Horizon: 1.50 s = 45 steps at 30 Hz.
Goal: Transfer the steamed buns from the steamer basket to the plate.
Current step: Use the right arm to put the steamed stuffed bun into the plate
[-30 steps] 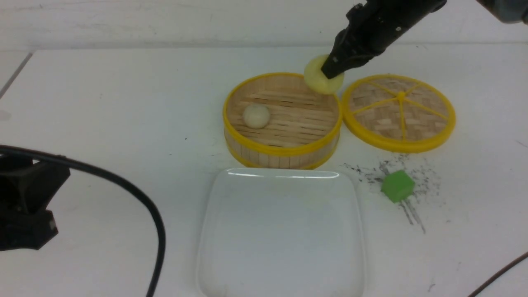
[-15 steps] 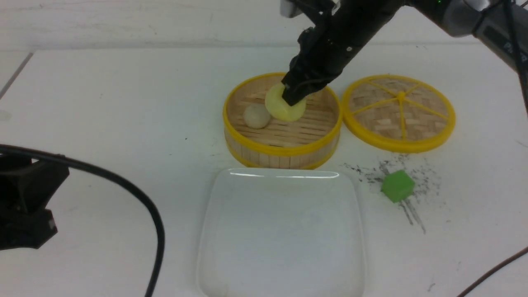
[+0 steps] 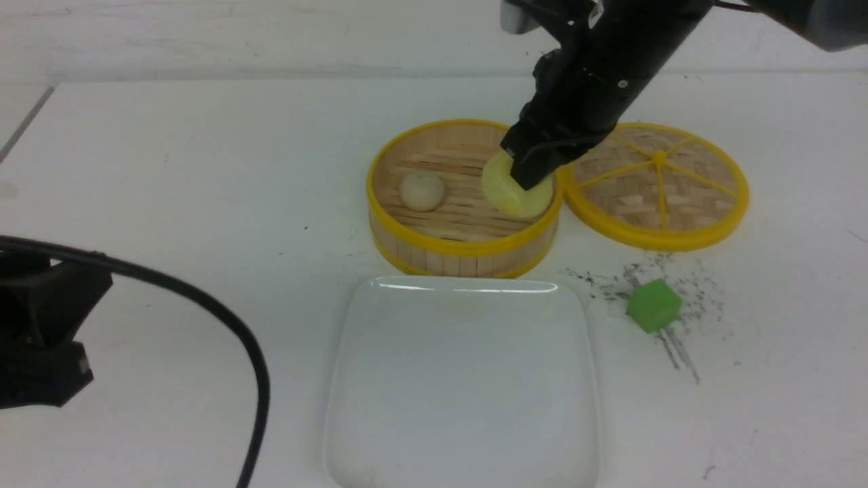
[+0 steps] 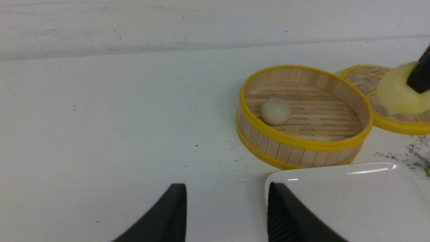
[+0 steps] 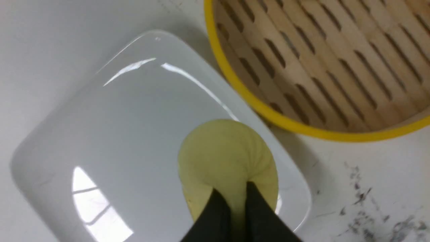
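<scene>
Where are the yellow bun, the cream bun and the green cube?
yellow bun (image 3: 507, 195), front view, on its exposed lower left side.
cream bun (image 3: 421, 190), front view, on the middle of its dome.
green cube (image 3: 653, 306), front view, on the cube's middle.

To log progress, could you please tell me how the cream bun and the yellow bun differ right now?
Colour: the cream bun is off-white, the yellow bun pale yellow. State: the cream bun sits free on the slats of the steamer basket; the yellow bun is pinched in the right tool, lifted. Both are small and round.
</scene>
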Each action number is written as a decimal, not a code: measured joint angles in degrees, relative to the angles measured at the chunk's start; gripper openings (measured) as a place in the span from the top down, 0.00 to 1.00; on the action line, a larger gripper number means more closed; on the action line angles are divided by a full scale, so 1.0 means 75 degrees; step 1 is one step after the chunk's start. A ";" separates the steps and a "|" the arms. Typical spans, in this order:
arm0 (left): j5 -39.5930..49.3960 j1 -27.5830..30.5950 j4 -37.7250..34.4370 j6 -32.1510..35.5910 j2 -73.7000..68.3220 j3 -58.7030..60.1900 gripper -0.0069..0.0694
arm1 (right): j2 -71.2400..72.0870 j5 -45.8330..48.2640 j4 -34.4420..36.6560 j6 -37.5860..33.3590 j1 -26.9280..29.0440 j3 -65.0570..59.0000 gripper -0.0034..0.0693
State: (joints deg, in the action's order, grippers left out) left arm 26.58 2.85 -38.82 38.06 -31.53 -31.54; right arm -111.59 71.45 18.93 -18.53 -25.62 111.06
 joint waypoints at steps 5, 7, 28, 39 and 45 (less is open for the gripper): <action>0.0000 0.0000 0.0000 0.0000 0.0000 0.0000 0.44 | 0.0851 -0.0044 0.0538 0.0000 0.0000 -0.1452 0.92; -0.0008 0.0000 0.0000 0.0000 0.0000 0.0000 0.44 | 0.1174 -0.0053 0.0600 -0.0084 0.0000 -0.2040 0.92; -0.0017 0.0000 0.0000 0.0000 0.0000 0.0000 0.44 | 0.1507 -0.2298 0.2340 -0.2596 -0.0316 -0.5046 0.92; 0.0082 0.0000 0.0000 0.0000 0.0000 0.0000 0.44 | 0.0847 -0.2629 0.2069 -0.2749 -0.0377 -0.5096 0.92; 0.0088 0.0000 0.0000 0.0000 0.0000 0.0000 0.44 | 0.0847 -0.2508 0.1998 -0.2752 -0.0377 -0.5096 0.90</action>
State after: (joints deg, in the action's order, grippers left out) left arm 27.24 2.85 -38.82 38.06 -31.53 -31.54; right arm -105.24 52.64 33.92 -39.17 -28.45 72.84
